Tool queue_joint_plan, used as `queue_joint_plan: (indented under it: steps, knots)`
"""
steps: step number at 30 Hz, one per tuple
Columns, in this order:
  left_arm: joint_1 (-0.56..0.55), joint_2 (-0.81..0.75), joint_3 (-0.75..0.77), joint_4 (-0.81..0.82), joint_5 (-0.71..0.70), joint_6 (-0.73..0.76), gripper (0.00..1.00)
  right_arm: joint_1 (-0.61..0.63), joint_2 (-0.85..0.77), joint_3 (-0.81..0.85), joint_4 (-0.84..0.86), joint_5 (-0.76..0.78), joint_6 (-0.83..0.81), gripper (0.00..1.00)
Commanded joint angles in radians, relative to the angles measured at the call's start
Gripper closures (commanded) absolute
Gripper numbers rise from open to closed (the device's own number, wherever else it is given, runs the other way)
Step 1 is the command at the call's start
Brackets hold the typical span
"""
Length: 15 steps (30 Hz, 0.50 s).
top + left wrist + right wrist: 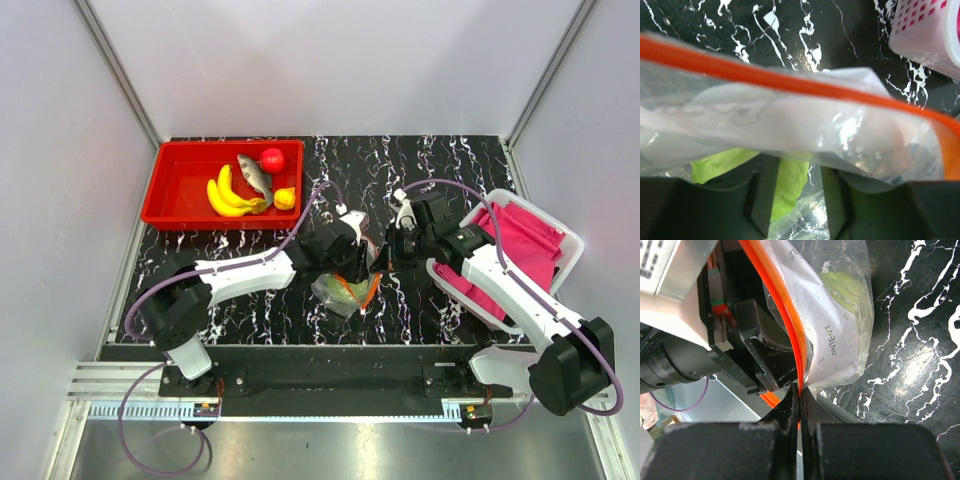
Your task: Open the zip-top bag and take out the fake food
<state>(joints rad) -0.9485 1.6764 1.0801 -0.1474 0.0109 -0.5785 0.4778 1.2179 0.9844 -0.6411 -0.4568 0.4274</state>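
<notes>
The clear zip-top bag (338, 295) lies mid-table, its orange zip strip (775, 295) lifted. My right gripper (801, 390) is shut on that strip partway along it. My left gripper (796, 172) sits at the bag's mouth beneath the strip (790, 80), jaws apart. A green piece (787, 187) of fake food lies between its fingers, against the left one, with a gap to the right one. In the top view both grippers, left (362, 262) and right (388, 262), meet over the bag. A banana bunch (228, 195), fish (255, 172), red fruit (272, 158) and yellow-orange fruit (285, 198) lie in the red tray (165, 205).
A white bin (570, 235) of pink cloth stands at the right, beside the right arm; its perforated wall (930, 35) shows in the left wrist view. The red tray stands at the back left. Black marbled tabletop (440, 160) surrounds the bag.
</notes>
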Motion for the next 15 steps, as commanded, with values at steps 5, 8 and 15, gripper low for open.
queue_joint_plan:
  steps: [5,8,15]
  knots:
    - [-0.004,-0.085,-0.031,-0.187,-0.043,0.025,0.76,0.004,-0.009,0.013,0.011,0.013,-0.013,1.00]
    - [-0.004,-0.131,-0.031,-0.195,-0.058,0.032,0.85,0.004,-0.003,0.020,0.014,0.017,-0.016,1.00]
    - [-0.004,-0.237,-0.020,-0.222,-0.091,0.058,1.00,0.005,-0.003,0.030,0.015,0.033,-0.019,1.00]
